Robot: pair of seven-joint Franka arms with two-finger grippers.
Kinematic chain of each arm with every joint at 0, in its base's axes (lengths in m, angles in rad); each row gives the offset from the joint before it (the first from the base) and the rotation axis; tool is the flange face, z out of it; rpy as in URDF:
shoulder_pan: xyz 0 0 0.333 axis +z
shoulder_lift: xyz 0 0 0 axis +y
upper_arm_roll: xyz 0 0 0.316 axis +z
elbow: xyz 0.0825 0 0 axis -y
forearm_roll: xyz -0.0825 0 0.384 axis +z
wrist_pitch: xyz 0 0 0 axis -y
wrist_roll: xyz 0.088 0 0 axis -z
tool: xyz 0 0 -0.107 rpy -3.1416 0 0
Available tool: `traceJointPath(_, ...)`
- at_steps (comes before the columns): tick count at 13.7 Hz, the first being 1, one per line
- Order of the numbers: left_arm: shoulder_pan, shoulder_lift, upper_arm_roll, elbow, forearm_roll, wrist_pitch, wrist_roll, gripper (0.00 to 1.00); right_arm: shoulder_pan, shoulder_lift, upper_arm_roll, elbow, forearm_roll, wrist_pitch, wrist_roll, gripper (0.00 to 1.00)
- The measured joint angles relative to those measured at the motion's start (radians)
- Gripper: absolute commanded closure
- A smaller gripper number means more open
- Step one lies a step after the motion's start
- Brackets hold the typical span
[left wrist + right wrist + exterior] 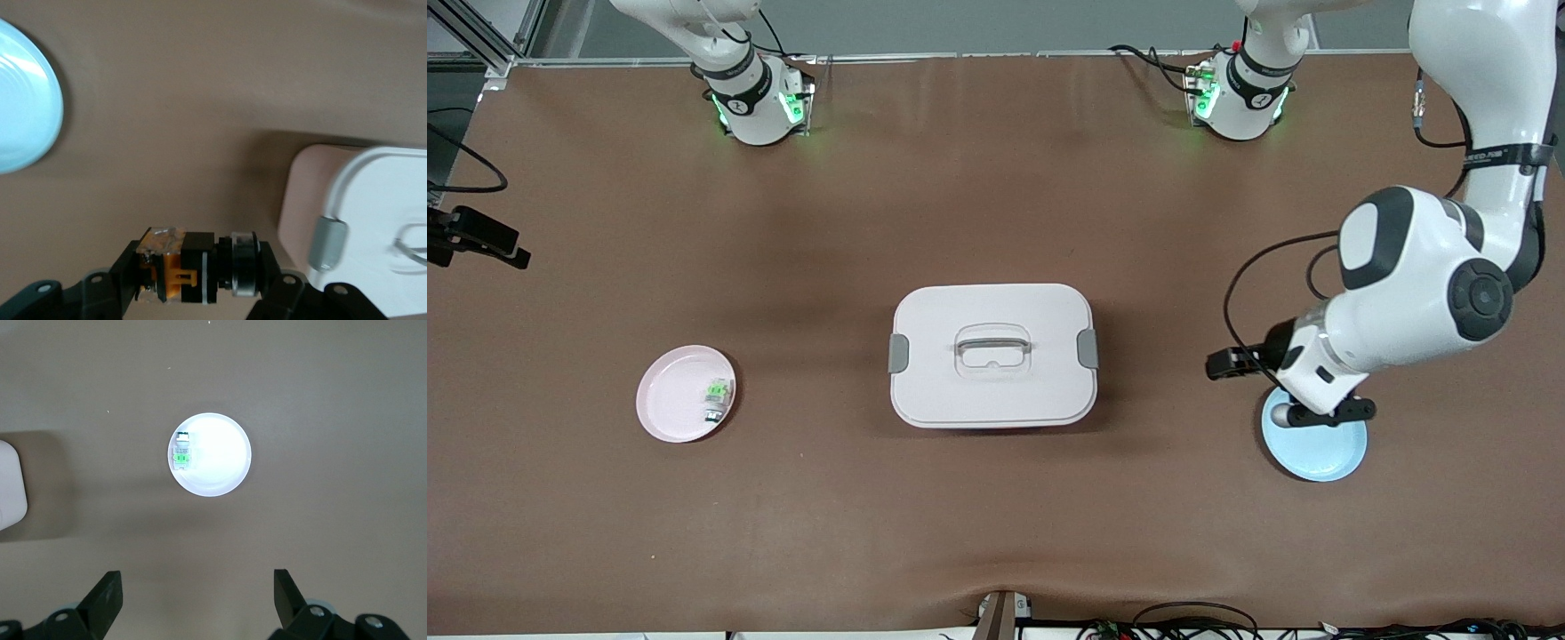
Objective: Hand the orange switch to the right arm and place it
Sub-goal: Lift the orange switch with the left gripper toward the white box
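My left gripper (1303, 415) is shut on the orange switch (175, 265), a small black body with orange bands and a silver ring, held sideways between the fingers. It hangs over the edge of the blue plate (1325, 455), which also shows in the left wrist view (23, 120). My right gripper (199, 600) is open and empty, high over the table beside the pink plate (223, 457). Its black fingers show at the left edge of the front view; the right arm's base (751, 98) also shows in that view.
A white lidded box (992, 356) with a handle and grey clips stands mid-table; it also shows in the left wrist view (373, 220). The pink plate (671, 409) toward the right arm's end holds a small green-and-clear switch (716, 396), also in the right wrist view (181, 451).
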Motion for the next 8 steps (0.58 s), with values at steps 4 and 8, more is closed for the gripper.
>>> traceJointPath(4,-0.009,-0.002,-0.126,0.016,-0.057,-0.009,-0.316,1.0,0.0,0.0,0.003,0.013,0.0,0.001,0.0,0.0)
traceJointPath(8,-0.031,-0.002,-0.221,0.038,-0.063,-0.012,-0.609,1.0,0.0,-0.001,0.009,0.042,0.0,0.001,0.0,0.0)
